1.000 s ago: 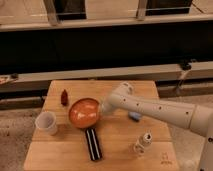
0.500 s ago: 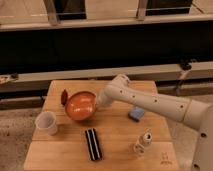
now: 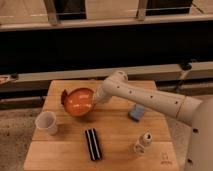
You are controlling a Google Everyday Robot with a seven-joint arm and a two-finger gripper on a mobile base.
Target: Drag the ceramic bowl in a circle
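Wooden table (image 3: 120, 137): ceramic bowl (image 3: 78, 101) tilted near 10 o'clock, gripper (image 3: 97, 98) at its 3 o'clock rim, gripped shut on it; circle judged partway at best, loop not visibly closed.

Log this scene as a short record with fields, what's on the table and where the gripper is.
table: wooden
ceramic bowl: orange, left of centre
gripper: at the bowl's right rim
white cup: front left, apart from bowl
black bar: front centre, lying flat
blue block: right of bowl
small bottle: front right, upright
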